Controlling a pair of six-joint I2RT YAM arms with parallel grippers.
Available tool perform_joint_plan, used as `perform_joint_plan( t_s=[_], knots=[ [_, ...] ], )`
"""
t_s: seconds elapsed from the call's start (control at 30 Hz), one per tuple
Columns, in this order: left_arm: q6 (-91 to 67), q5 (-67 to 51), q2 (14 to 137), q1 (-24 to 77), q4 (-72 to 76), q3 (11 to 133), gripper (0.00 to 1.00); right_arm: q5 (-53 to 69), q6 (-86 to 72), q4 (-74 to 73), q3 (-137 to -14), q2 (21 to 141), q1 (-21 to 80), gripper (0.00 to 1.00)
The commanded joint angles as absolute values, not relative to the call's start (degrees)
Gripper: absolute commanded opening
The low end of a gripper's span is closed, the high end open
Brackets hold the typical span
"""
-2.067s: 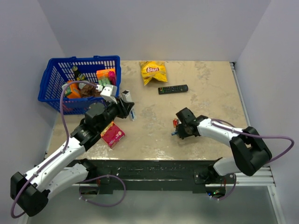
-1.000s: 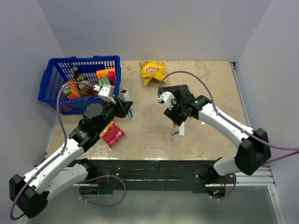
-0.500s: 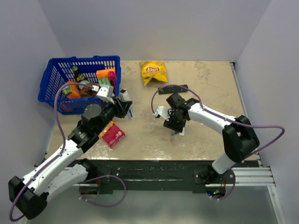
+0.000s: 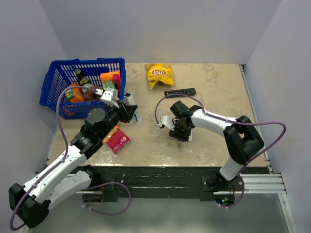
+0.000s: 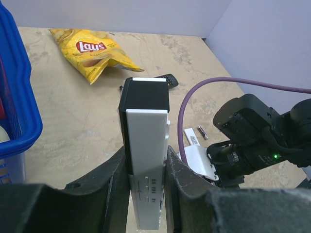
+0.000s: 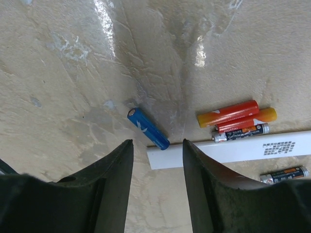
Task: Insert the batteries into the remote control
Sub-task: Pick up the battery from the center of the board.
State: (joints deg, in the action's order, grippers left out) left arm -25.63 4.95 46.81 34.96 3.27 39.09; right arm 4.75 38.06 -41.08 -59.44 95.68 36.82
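On the near part of the worktop (image 4: 214,87) a pink box (image 4: 116,139) lies beside the left arm. Right of it, the right end effector (image 6: 154,145) points down with its fingers partly open, nothing between them. Below it lie a blue battery (image 6: 148,128), one end at the edge of the white back strip (image 6: 228,150), and orange-red batteries (image 6: 228,114) just beyond the strip. Further back, the left end effector (image 5: 144,158) pinches the remote control (image 5: 146,136), held off the worktop, dark end up. Beyond lie a black remote (image 4: 180,92), a blue basket (image 4: 53,77) and a yellow chip bag (image 4: 159,74).
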Motion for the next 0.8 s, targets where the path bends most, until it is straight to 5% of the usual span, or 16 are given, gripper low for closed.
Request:
perform_joint_plan(
  t_s=[0.0,0.53,0.77],
  knots=[
    [-23.9,5.6,46.5,35.2,6.0,41.1,0.0,5.9,39.6,-39.4,-59.0,96.2,37.3,0.47],
    [-24.2,4.7,47.4,35.1,6.2,41.5,0.0,5.7,38.3,-38.1,-57.7,99.8,37.3,0.4],
    [-24.3,4.7,47.2,35.1,6.2,41.4,0.0,9.0,34.1,-39.4,-60.4,100.4,37.3,0.26]
  ],
)
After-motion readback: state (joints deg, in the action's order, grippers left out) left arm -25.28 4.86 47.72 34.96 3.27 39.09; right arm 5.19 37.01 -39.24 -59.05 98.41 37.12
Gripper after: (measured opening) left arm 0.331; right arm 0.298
